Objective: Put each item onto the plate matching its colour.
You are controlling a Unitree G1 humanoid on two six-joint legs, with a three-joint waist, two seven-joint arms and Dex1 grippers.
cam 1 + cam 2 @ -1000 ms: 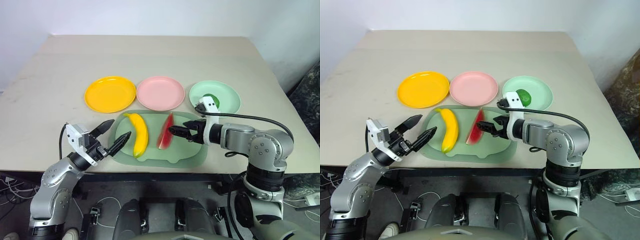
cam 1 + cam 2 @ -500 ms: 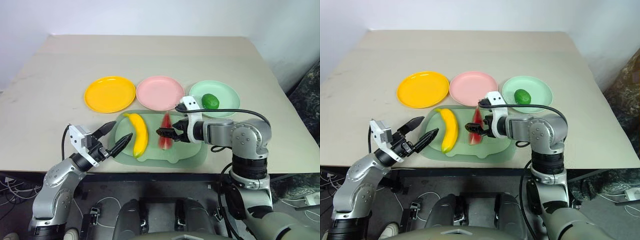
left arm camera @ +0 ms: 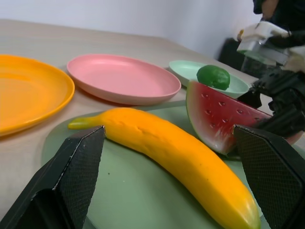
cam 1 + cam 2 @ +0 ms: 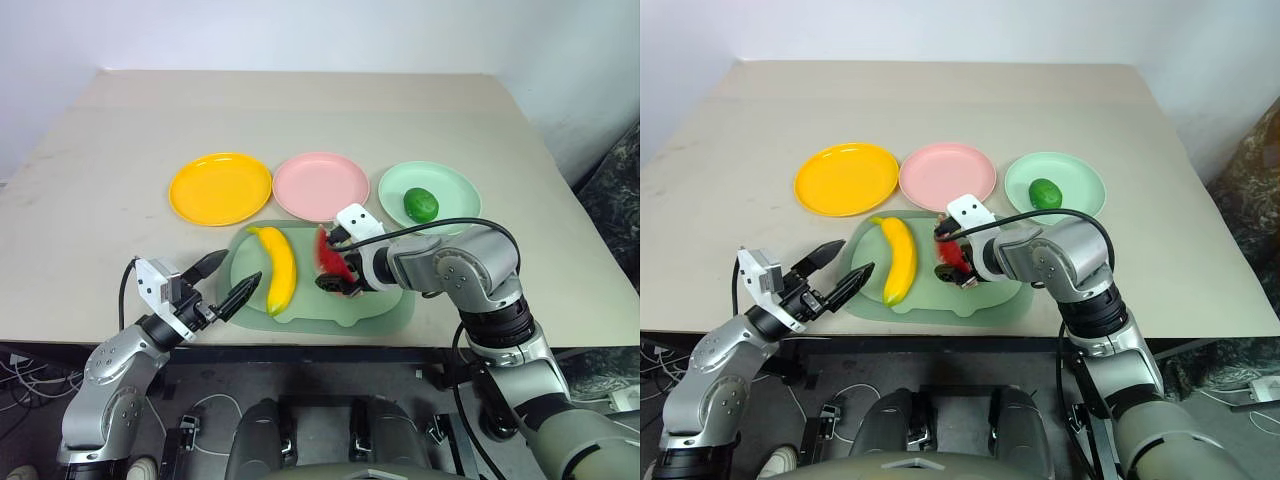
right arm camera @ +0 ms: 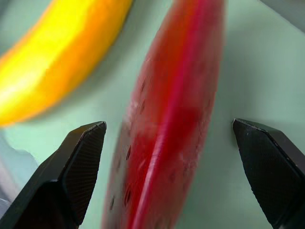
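The right gripper (image 4: pixel 336 272) hangs over the watermelon wedge (image 4: pixel 324 252) on the green mat (image 4: pixel 385 308), fingers spread wide astride it and hiding its lower half. The left gripper (image 4: pixel 228 282), fingers wide and empty, sits near the banana (image 4: pixel 278 265); the green fruit (image 4: pixel 420 203) lies well beyond, on the mint plate (image 4: pixel 455 185).

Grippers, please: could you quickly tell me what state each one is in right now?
Left gripper: open, holding nothing.
Right gripper: open, fingers on either side of the watermelon wedge, not gripping it.
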